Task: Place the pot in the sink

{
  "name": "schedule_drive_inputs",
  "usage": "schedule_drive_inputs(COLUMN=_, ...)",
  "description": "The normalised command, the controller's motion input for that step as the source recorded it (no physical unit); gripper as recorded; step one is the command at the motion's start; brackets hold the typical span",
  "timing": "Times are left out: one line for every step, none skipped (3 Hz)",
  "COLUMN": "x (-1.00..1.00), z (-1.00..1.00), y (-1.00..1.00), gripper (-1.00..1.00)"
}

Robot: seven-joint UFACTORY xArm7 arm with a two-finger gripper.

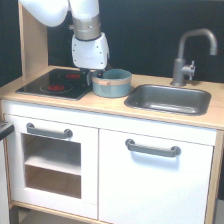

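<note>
While the pot (112,83) is kept on the worktop (107,106) at nine o'clock of the sink (169,99), its rim is met by the end effector (95,76), whose closure cannot be told.

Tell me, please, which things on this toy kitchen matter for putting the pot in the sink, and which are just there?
Part of the job:
- pot, on the counter between hob and sink
- sink
- gripper, at the pot's rim

Just there:
- hob
- tap
- oven door
- cupboard door
</note>
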Motion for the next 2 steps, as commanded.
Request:
schedule_drive_inputs(x=-0.07, z=0.34, y=-0.05, gripper=-0.94)
schedule_drive_inputs(x=0.02, z=0.11, y=-0.10, gripper=-1.00)
